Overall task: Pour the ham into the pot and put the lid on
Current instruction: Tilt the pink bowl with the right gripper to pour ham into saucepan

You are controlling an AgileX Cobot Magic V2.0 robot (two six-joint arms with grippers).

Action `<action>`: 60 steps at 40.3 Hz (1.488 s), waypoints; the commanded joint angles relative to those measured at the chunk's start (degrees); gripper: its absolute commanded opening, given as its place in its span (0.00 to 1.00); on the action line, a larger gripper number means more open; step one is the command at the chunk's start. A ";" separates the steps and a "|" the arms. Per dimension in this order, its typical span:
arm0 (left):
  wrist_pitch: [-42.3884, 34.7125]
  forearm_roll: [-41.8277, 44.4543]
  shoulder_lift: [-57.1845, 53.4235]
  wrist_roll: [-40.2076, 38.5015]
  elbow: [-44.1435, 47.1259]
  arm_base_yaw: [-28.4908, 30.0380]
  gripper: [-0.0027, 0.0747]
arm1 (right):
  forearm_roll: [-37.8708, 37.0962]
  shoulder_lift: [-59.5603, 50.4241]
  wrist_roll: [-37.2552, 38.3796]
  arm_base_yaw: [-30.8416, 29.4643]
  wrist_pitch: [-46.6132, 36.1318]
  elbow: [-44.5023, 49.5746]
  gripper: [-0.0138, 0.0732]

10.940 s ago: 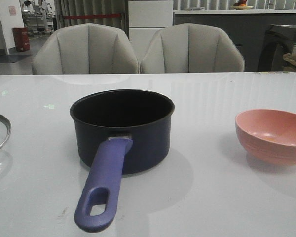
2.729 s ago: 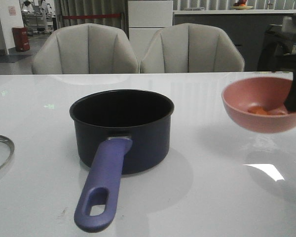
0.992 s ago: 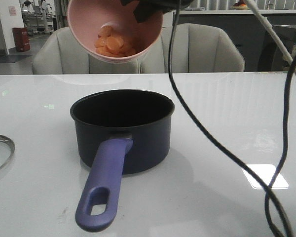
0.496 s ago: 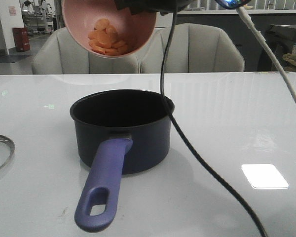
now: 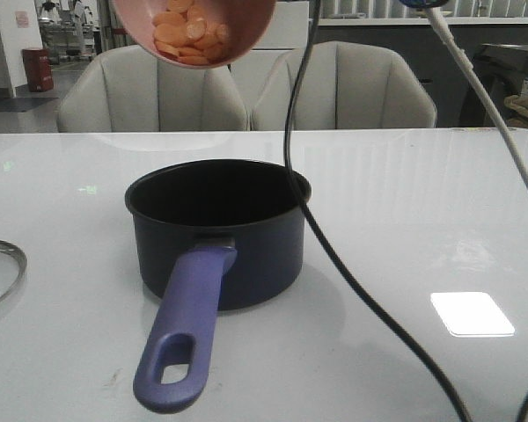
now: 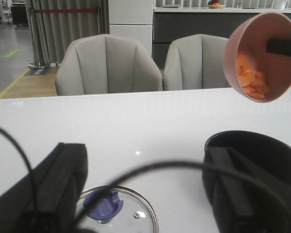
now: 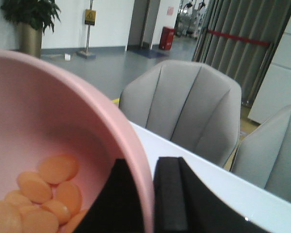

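While the bowl hangs tipped high above the pot, this is how things lie.

Bowl (image 5: 194, 31): one, salmon-pink, held at 12 o'clock over the pot, mouth tilted toward the camera; likely so the slices will slide out over the lower lip.
Ham (image 5: 187, 33): one heap of thin orange slices, all in the bowl's low side; roughly a dozen, overlapping too much for an exact count. None seen falling.
Pot (image 5: 218, 230): one, dark, upright at the bench's middle, open and apparently empty; its purple handle (image 5: 183, 334) points to 6 o'clock, away from the pour.
Lid (image 6: 115, 209): one, glass, flat on the bench (image 5: 405, 220) at the pot's 9 o'clock, knob up, well apart; parked there, I judge, to keep the pot's mouth free until the ham is in.
Right gripper (image 7: 145, 199): clenched on the bowl's rim, one finger inside the wall, one outside.
Left gripper (image 6: 150, 194): released, fingers spread wide, hovering above the lid, probably waiting to take it.
Chairs (image 5: 246, 88): two, behind the bench.
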 commanded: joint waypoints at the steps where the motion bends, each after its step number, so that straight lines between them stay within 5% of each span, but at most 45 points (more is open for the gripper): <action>1: -4.80 -0.23 0.75 -0.14 -1.51 -0.24 0.72 | 0.94 -2.96 -1.26 -0.66 -10.59 0.36 0.32; 22: -4.80 -0.23 0.75 -0.14 -1.51 -0.24 0.72 | 0.54 -2.71 -16.53 -1.01 -15.98 3.02 0.32; 43: -4.80 -0.23 0.75 -0.14 -1.51 -0.24 0.72 | -5.54 -1.49 -42.03 -0.87 -17.08 3.02 0.32; 60: -4.80 -0.23 0.75 -0.14 -1.51 -0.24 0.72 | -10.94 -1.49 -45.40 -0.87 -25.60 4.83 0.32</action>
